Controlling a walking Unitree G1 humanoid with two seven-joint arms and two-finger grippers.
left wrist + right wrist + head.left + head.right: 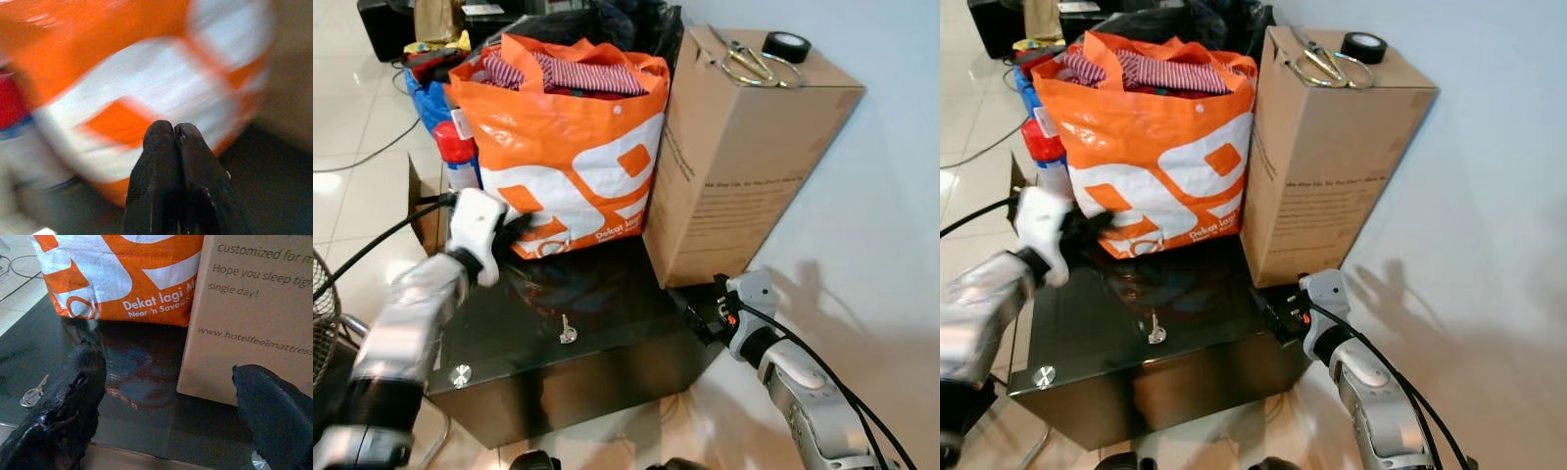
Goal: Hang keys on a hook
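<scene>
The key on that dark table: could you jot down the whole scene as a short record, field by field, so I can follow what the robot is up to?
key: small silver key lying flat on the dark glass table, held by nothing
left gripper: raised over the table beside the orange bag, fingers pressed together
right gripper: at the table's edge near the cardboard box, fingers spread wide
on the box: scissors and a tape roll
hook: cannot tell where one is
</scene>
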